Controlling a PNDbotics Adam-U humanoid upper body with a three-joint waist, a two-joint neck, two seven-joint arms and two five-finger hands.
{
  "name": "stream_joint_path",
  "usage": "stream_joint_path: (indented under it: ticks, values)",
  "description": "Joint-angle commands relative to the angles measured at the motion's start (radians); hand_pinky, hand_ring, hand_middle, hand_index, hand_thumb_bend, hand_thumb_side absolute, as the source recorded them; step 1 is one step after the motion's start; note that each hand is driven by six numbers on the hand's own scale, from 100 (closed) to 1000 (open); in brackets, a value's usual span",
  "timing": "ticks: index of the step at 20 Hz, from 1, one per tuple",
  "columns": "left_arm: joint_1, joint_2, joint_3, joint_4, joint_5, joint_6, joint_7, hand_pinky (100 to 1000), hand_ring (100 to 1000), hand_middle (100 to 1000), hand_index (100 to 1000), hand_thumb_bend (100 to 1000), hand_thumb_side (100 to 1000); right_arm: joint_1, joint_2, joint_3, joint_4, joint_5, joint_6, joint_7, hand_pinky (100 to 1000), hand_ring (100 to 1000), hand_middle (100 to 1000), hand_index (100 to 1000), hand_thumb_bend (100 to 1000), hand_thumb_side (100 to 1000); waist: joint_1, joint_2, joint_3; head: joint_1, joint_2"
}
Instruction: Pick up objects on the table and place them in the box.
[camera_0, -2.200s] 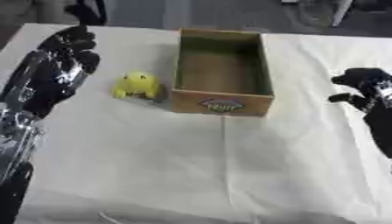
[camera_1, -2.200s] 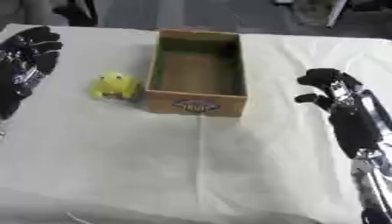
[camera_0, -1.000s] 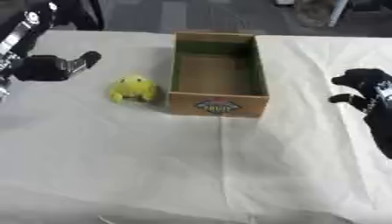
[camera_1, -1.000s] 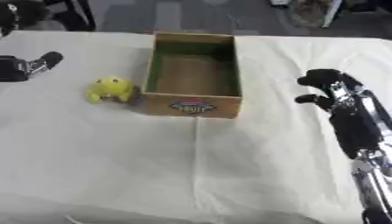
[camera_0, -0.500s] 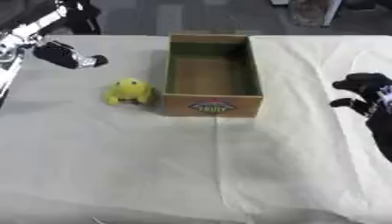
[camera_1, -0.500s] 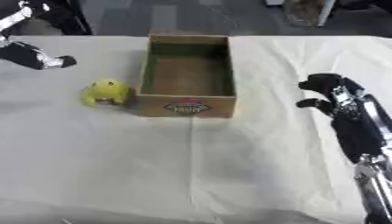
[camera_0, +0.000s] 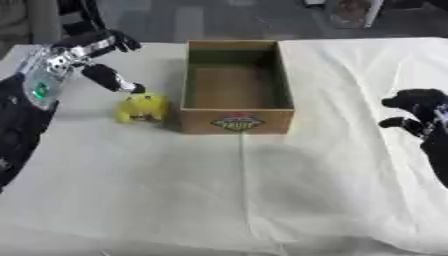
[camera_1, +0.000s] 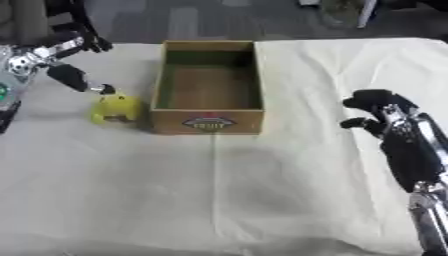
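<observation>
**Left hand closing in on the yellow toy**

Left eye view is showing the left hand (camera_0: 83, 55) reaching in from ten o'clock, fingers spread and holding nothing, its thumb tip coming down right at the top of the yellow toy (camera_0: 143, 107). Whether thumb and toy are touching is not something I can tell. A second ago this hand was sitting farther out toward nine o'clock, well apart from the toy; it has been swinging inward, so the grasp appears to be starting. The toy is lying on the white tablecloth (camera_0: 219, 195), just beside the left wall of the cardboard box (camera_0: 235, 85), which is sitting empty at twelve o'clock.

Right eye view is showing the right hand (camera_1: 381, 112) hanging at three o'clock, fingers curled inward around nothing, well apart from the box and idling where it was before. With the toy not yet gripped and the box bare, the task is looking barely begun.
</observation>
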Motion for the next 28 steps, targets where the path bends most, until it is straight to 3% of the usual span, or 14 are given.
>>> stream_joint_path:
  ticks: [1,11,16,28]
  values:
    - [-0.030,-0.001,0.014,0.036,-0.041,-0.024,-0.022,902,843,790,872,661,342,-0.011,-0.020,-0.002,-0.007,0.003,-0.002,0.005,626,802,638,722,100,684,0.000,-0.013,-0.004,0.005,0.006]
    - [-0.020,-0.012,0.013,0.057,-0.112,-0.094,-0.076,898,835,784,865,717,311,-0.012,-0.018,-0.001,-0.005,0.006,-0.002,0.007,626,803,638,722,100,688,0.000,-0.009,-0.008,0.003,0.006]
    - [-0.014,-0.014,0.015,0.059,-0.147,-0.109,-0.074,887,821,769,852,693,313,-0.011,-0.016,-0.001,-0.005,0.008,-0.002,0.006,626,803,638,722,100,690,-0.002,-0.006,-0.010,0.003,0.006]
    - [0.015,-0.042,0.010,0.080,-0.184,-0.102,0.041,821,740,674,789,481,299,-0.014,-0.013,0.000,-0.005,0.009,-0.002,0.010,626,803,638,722,100,692,-0.004,0.000,-0.013,0.005,0.006]
